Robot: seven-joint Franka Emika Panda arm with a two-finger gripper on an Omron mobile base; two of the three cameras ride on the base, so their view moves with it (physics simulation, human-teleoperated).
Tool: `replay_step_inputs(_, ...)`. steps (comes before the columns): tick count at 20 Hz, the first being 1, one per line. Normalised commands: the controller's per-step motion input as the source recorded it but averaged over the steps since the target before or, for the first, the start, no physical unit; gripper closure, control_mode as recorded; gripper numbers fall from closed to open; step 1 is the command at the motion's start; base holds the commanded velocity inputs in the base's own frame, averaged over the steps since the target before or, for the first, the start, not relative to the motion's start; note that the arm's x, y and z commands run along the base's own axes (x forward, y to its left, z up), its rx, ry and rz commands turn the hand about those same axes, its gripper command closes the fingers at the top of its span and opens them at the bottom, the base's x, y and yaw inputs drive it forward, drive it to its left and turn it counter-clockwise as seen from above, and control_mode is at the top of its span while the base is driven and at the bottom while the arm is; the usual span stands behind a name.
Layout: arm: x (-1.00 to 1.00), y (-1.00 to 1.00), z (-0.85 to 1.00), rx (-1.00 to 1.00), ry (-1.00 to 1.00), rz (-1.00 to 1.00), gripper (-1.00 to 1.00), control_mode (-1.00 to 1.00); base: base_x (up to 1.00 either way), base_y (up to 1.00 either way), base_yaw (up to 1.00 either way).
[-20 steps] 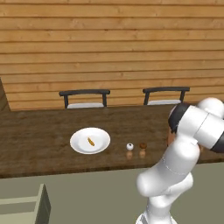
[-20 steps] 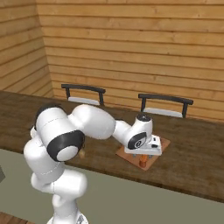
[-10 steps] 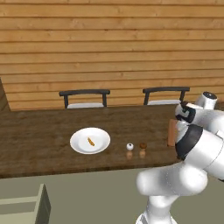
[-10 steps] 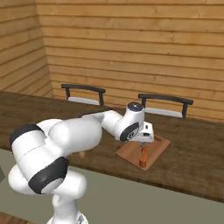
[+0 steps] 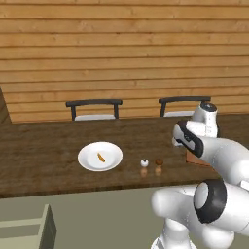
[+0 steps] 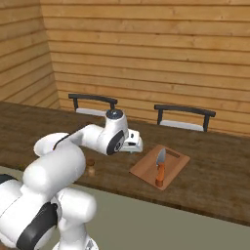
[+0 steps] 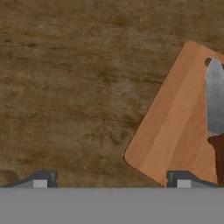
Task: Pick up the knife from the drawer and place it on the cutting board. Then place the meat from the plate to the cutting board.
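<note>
Left base view: my arm had swung back from the cutting board (image 5: 194, 158) toward the middle of the bench (image 5: 44, 155). The white plate (image 5: 100, 156) sat well to the left with the sausage-like meat (image 5: 101, 157) on it, and two small shakers (image 5: 151, 166) stood between plate and arm. The pale green drawer (image 5: 26, 228) showed at the lower left corner, its contents hidden.

Right base view: the knife (image 6: 160, 167) lay on the cutting board (image 6: 160, 166), blade toward the slot handle, no longer carried. Half a second before, the hand was over the board; it now sat just beside the board's left edge. I judged the first half of the task complete and the meat next.

Hand view: the gripper (image 7: 114, 177) looked down on bare bench, its jaws spread wide and holding nothing, with the board's corner and knife blade (image 7: 214, 98) at right.
</note>
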Motion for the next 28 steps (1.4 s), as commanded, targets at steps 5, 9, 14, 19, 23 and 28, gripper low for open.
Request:
replay_step_inputs(5, 0.00, 1.00, 0.00, 0.00, 0.00, 0.00, -1.00, -1.00, 0.00, 0.00, 0.00)
replay_step_inputs(9, 0.00, 1.00, 0.00, 0.00, 0.00, 0.00, -1.00, -1.00, 0.00, 0.00, 0.00)
replay_step_inputs(14, 0.14, 1.00, 0.00, 0.00, 0.00, 0.00, -1.00, -1.00, 0.00, 0.00, 0.00)
replay_step_inputs(19, 0.26, 1.00, 0.00, 0.00, 0.00, 0.00, -1.00, -1.00, 0.00, 0.00, 0.00)
replay_step_inputs(23, 0.31, 1.00, 0.00, 0.00, 0.00, 0.00, -1.00, -1.00, 0.00, 0.00, 0.00)
replay_step_inputs(28, 0.28, 0.83, 0.00, 0.00, 0.00, 0.00, -1.00, -1.00, 0.00, 0.00, 0.00)
